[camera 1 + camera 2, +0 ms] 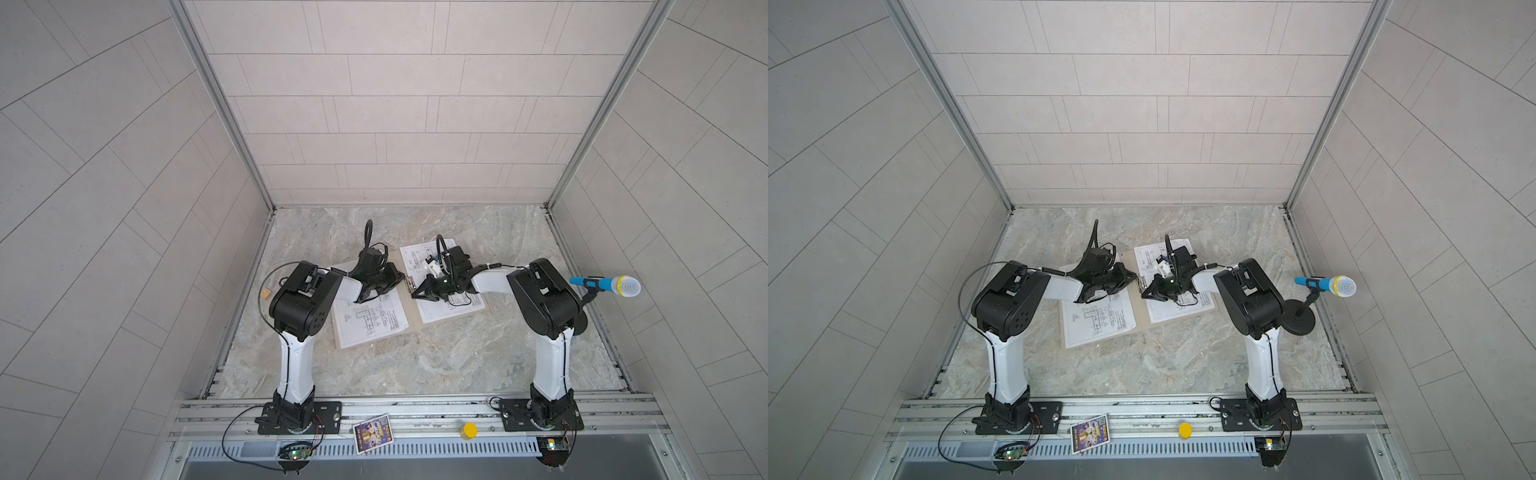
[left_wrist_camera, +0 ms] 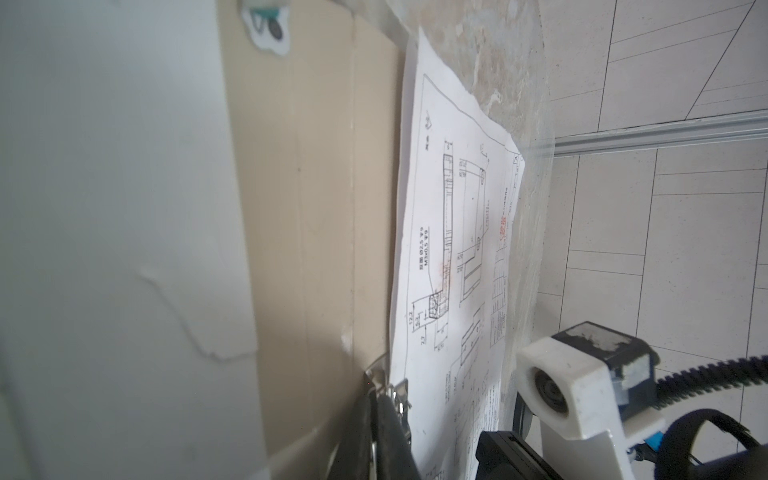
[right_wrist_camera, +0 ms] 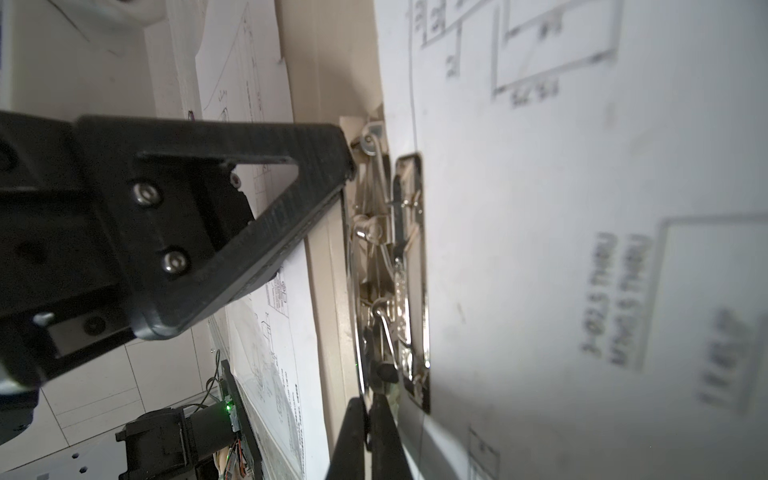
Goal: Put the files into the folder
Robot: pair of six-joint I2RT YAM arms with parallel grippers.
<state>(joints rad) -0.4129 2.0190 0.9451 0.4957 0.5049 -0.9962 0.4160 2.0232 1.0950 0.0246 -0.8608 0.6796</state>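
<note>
The left pincer and right pincer are both closed on the silver ring clip of the open tan folder on the worktop, where the files on its flaps look light, limp and slippery, best pinched at a free edge.

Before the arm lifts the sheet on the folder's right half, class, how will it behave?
Probably floppy: the sheet is thin, its edge visibly wavy. Likely light, so it may slide on the folder if pushed.
</note>
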